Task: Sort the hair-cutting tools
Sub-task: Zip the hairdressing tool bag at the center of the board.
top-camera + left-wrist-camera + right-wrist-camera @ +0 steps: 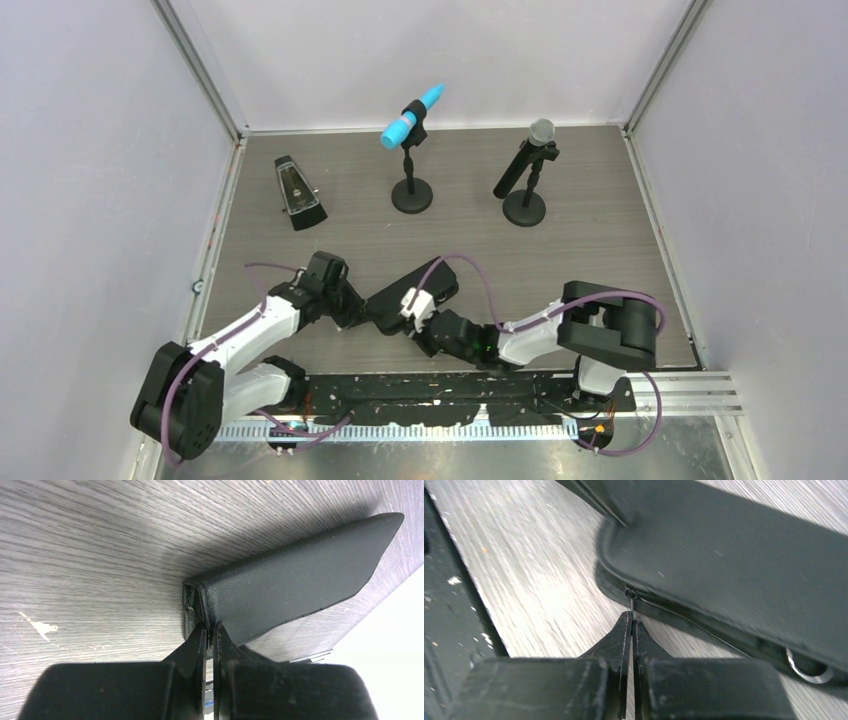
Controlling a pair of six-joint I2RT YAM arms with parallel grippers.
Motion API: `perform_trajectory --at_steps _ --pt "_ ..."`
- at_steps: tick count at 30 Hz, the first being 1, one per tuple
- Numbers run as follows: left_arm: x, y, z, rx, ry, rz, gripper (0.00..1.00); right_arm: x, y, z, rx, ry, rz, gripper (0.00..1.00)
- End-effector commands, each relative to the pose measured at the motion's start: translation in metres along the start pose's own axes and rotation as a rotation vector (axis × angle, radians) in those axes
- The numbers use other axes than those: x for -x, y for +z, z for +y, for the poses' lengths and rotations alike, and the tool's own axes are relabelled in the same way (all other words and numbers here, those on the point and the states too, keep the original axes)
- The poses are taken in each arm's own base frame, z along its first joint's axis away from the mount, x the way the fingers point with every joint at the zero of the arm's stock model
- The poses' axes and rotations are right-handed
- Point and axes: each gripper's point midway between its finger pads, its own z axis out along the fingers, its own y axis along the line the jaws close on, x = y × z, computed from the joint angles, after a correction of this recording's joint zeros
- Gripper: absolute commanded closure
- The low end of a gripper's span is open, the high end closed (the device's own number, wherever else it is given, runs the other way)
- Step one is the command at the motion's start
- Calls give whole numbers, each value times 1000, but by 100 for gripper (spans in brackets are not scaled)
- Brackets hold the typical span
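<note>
A black fabric zip case (425, 287) lies flat at the table's near middle, between my two arms. My left gripper (210, 629) is shut on the case's (295, 585) rounded corner, right at the zip seam. My right gripper (631, 621) is shut on the thin metal zipper pull (630, 600) at the case's (734, 565) near edge. Further along that edge a silver ring (806, 667) shows in the opened zip. The hair-cutting tools are otherwise hidden. In the top view the left gripper (358, 312) and right gripper (415, 318) meet at the case's near-left end.
A black pyramid metronome (298, 192) stands at the back left. A blue microphone on a stand (411, 120) and a black microphone with a silver head (527, 165) stand at the back. White walls close in the table on three sides.
</note>
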Motion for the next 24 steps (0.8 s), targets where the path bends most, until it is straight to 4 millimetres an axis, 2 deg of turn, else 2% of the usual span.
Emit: perform_trajectory --at_steps 1,2,3,6,9,14,19,24 --pt "4 2 13 73 70 -13 100 -16 -28 -49 -172 59 26 95" --pt "4 2 13 81 82 -5 100 -25 -34 -62 -211 72 47 95" --pt "3 2 14 91 95 1 100 -22 -38 -72 -252 87 34 95" --pt "2 3 20 120 122 16 100 -29 -52 -114 -385 119 69 95" --pt "4 3 24 141 139 22 100 -30 -64 -144 -471 150 79 95" --pt "25 0 22 194 185 -7 100 -33 -69 -153 -499 145 107 95" --pt "49 -3 15 253 227 -21 100 -47 -79 -158 -546 168 137 95" --pt "69 -4 16 303 238 -40 100 -46 -92 -167 -587 168 134 95"
